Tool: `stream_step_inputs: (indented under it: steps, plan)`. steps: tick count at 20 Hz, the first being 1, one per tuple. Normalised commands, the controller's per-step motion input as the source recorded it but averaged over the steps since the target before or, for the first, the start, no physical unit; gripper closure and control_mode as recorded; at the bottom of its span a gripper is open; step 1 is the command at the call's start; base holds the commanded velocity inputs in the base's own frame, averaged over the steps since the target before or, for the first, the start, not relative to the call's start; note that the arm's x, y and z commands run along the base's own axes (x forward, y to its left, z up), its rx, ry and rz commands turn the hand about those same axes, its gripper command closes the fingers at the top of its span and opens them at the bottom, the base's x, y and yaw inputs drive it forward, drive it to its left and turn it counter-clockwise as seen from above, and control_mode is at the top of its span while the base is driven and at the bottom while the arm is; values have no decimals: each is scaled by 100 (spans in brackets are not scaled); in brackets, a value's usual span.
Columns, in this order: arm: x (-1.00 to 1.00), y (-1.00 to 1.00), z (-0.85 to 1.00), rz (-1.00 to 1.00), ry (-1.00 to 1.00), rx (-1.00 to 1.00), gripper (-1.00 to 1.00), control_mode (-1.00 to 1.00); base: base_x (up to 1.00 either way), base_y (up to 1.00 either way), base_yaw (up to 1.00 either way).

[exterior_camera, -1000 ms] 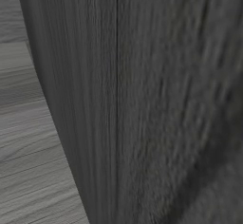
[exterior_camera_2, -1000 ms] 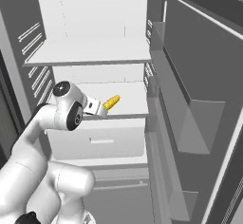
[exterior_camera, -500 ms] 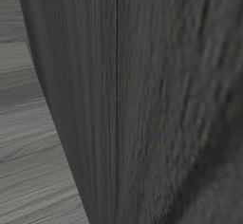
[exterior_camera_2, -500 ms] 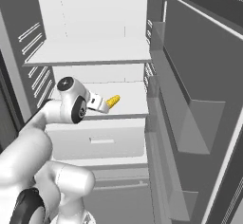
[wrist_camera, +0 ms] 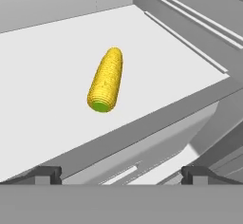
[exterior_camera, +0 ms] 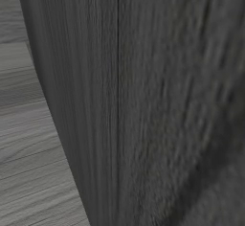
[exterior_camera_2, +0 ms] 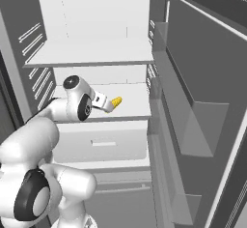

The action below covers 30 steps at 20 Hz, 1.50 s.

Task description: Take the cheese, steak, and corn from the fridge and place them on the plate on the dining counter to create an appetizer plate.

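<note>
corn [wrist_camera: 106,79] lies alone on a white shelf [wrist_camera: 42,76] inside the fridge [exterior_camera_2: 96,53], its green end turned toward the camera and its tip pointing deeper in. the gripper [wrist_camera: 121,173] hangs in front of the shelf's front edge, jaws spread wide and grasping nothing; the cob sits ahead of the two fingertips [wrist_camera: 47,173], roughly between their lines, well apart from both. in the right base view the hand reaches toward the middle shelf, the corn [exterior_camera_2: 116,102] showing just beyond it, above the white drawer [exterior_camera_2: 103,145]. the fridge door [exterior_camera_2: 202,106] stands open on the right. the left base view shows a dark wood-grain panel [exterior_camera: 143,100] up close.
</note>
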Motion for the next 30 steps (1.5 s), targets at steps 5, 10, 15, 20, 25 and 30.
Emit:
stream_step_inputs:
  steps: [5,10,15,20,25,30]
  plan:
    - [26,0,-26,0,0,0,-100,-100,0,0,0]
    - [27,0,-23,0,0,0,-100,-100,0,0,0]
    - [30,-1,-10,0,0,0,-100,-100,0,0,0]
    - [28,-5,-6,0,0,0,-100,-100,0,0,0]
    - [24,-4,-8,0,0,0,-100,-100,0,0,0]
    - [23,-4,-11,-1,0,0,-100,-100,0,0,0]
